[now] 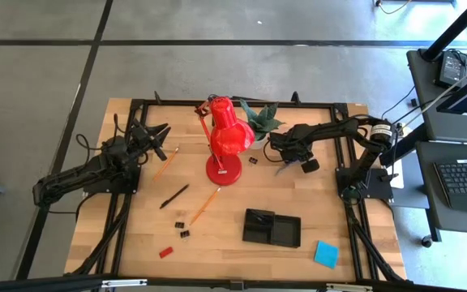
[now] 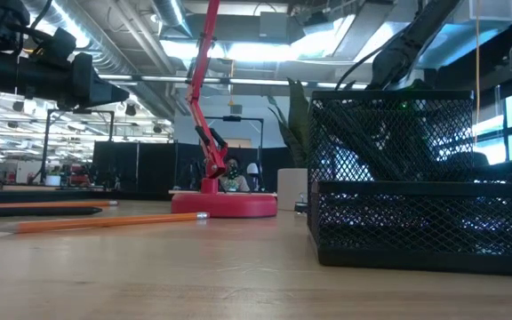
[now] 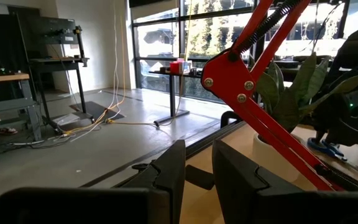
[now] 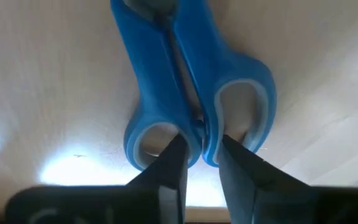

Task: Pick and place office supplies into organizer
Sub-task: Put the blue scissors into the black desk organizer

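1. The blue plastic-handled scissors [image 4: 194, 93] lie flat beside the red desk lamp [image 1: 226, 138].
2. The right gripper [image 4: 202, 149] is closing around their handle junction: stiff, light, slippery there.

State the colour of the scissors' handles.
Blue, with paler inner rims, on the scissors; clearest in the right wrist view.

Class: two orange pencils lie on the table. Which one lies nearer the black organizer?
The orange pencil just below the red lamp's base; the other pencil lies farther left, near the left gripper.
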Robot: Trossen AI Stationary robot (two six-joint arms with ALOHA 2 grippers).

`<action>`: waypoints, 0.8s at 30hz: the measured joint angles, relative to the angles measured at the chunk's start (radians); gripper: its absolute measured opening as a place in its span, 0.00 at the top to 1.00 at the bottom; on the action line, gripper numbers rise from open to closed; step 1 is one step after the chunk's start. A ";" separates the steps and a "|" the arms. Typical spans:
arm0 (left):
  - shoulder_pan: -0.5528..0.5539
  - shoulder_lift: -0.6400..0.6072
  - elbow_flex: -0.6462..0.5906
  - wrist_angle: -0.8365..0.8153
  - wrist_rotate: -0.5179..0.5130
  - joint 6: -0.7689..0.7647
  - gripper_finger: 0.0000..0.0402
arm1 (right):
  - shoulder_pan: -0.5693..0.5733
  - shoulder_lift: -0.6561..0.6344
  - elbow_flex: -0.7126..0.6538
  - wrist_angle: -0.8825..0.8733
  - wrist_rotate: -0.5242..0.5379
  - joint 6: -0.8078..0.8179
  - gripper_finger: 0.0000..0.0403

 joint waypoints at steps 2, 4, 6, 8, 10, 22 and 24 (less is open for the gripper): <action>0.000 0.000 0.000 0.000 0.000 0.000 0.81 | 0.000 -0.001 0.000 -0.003 -0.002 0.033 0.82; 0.000 0.000 0.000 0.000 0.000 0.000 0.81 | 0.002 -0.006 0.000 -0.006 -0.002 0.062 0.82; 0.000 0.000 0.000 0.000 0.000 0.000 0.81 | 0.009 -0.015 -0.002 -0.008 -0.004 0.081 0.82; 0.000 0.000 0.000 0.000 0.000 0.000 0.81 | 0.020 -0.025 -0.004 -0.014 -0.012 0.087 0.83; 0.000 0.000 0.000 0.000 0.000 0.000 0.81 | 0.039 -0.034 -0.004 -0.019 -0.027 0.088 0.83; 0.000 0.000 0.000 0.000 0.000 0.000 0.81 | 0.165 -0.095 -0.004 -0.088 -0.049 0.195 0.99; 0.000 0.000 0.000 0.000 0.000 0.000 0.81 | 0.177 -0.098 -0.004 -0.088 -0.049 0.216 0.98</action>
